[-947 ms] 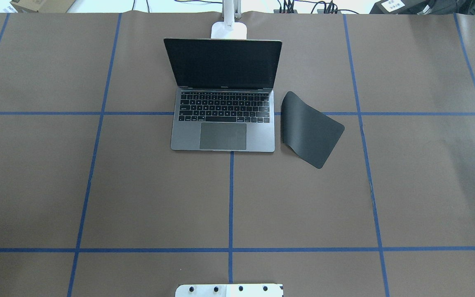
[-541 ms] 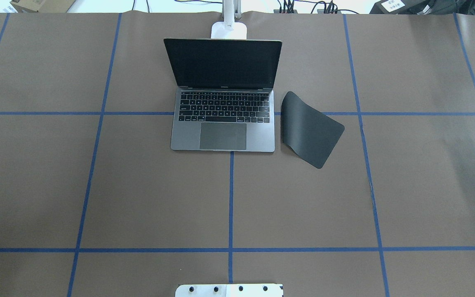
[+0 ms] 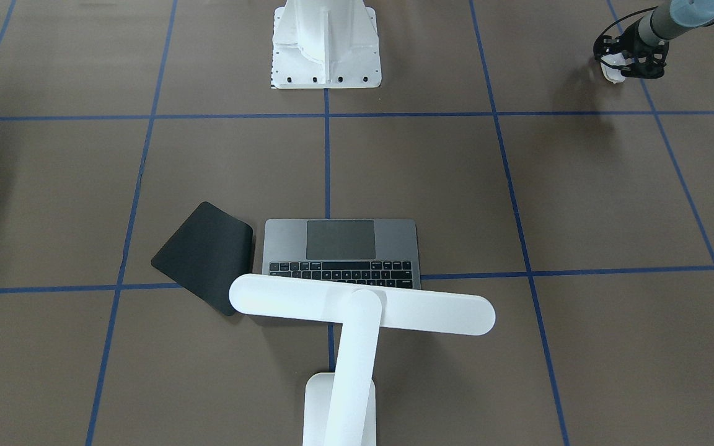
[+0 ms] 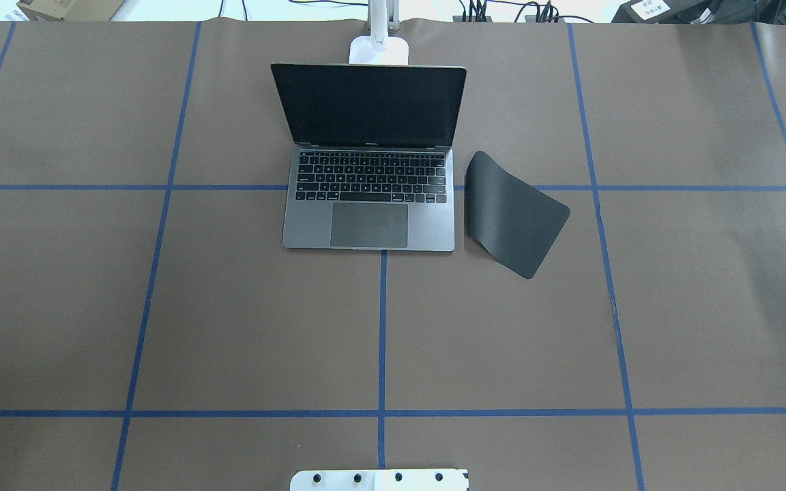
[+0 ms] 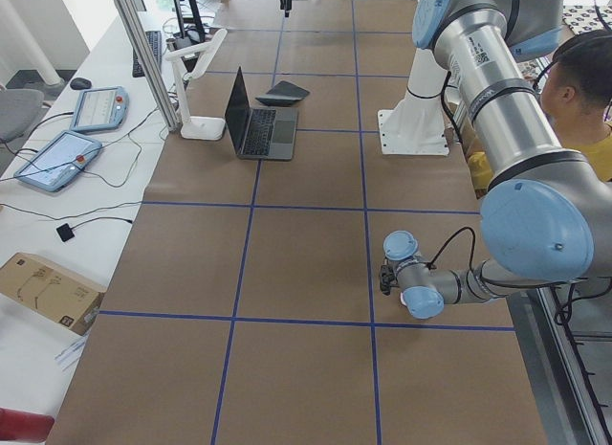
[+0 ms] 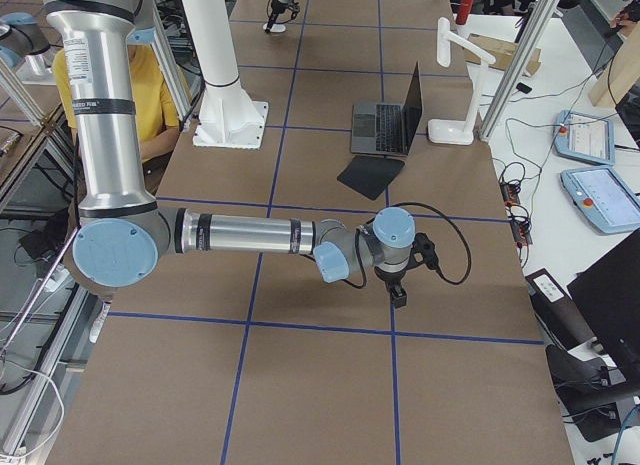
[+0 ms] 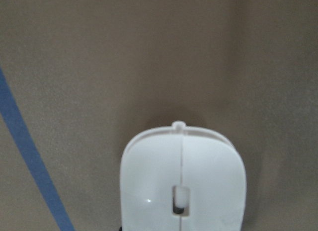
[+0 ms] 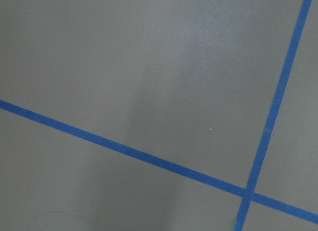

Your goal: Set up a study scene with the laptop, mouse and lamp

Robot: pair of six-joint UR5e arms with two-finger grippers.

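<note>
The left arm (image 5: 507,110) and the right arm (image 6: 240,232) are thick brushed-silver tubes linked by rounded light-blue joint caps (image 5: 535,230). A white label (image 5: 475,51) with black code marks wraps the left arm's upper tube. Thin black cables (image 6: 455,255) loop at the wrists beside the black left gripper (image 3: 625,62) and right gripper (image 6: 398,293). The white finned pedestal (image 3: 326,37) has dark screws (image 3: 315,79) along its base plate.

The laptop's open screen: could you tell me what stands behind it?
The lamp, on its white base, stands behind the laptop; overhead, the lid covers the base's near edge.
</note>
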